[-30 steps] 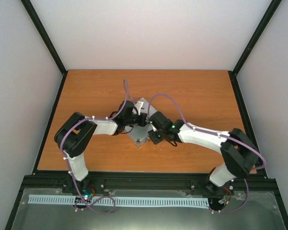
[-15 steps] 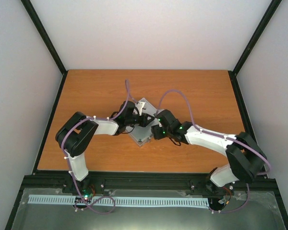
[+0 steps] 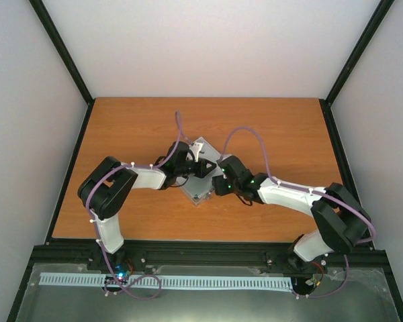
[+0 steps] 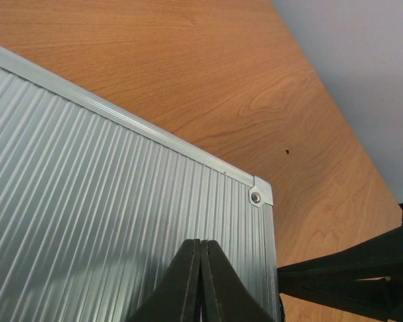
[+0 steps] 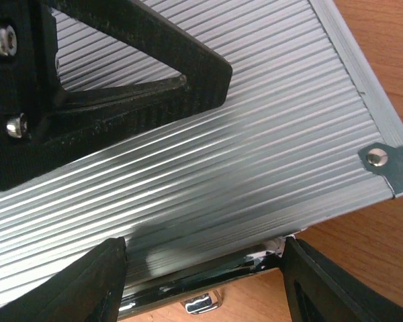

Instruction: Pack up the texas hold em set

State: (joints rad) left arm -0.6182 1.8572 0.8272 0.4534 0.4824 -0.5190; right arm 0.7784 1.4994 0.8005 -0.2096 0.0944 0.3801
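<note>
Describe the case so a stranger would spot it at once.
On the wooden table, look at its middle. The case lies flat there, turned like a diamond, beneath the shut left gripper, the open right gripper at its edge. Its ribbed silver metal and riveted corners stand out from the black grippers and wood.

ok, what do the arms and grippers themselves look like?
The left arm and right arm: white links, black joints, a purple cable looped along each. Small green lights on the right wrist. The left gripper and right gripper: black, two tapered fingers.
</note>
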